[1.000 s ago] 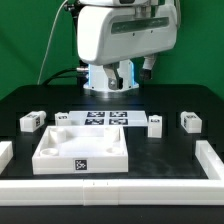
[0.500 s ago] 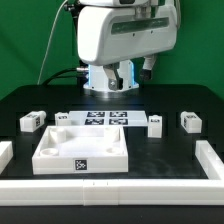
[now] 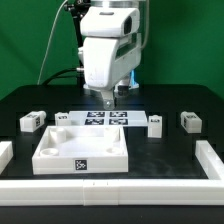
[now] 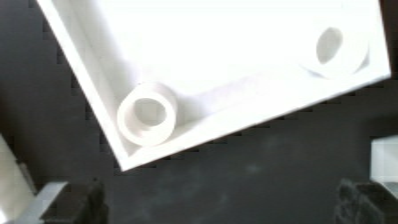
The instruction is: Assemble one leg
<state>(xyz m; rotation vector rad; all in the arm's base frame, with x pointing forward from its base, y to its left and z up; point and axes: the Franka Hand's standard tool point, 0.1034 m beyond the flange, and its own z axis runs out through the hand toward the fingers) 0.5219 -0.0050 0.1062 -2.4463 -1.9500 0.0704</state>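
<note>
Gripper (image 3: 108, 98) spread wide and empty, by the right edge of the large white square socketed panel (image 4: 214, 60). Small white tagged plastic leg (image 3: 155, 124) lies on the black table (image 3: 20, 100), just beside the board on the exterior view's right. Risk: a straight descent would hit the panel rim and miss the leg.

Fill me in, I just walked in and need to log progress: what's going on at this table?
A robot arm is assembling furniture. Its gripper hangs open and empty close to the big white panel, whose corner sockets show in the wrist view. One leg sits loose on the black table beside the marker board, others farther out; none is picked up or fitted yet.
</note>
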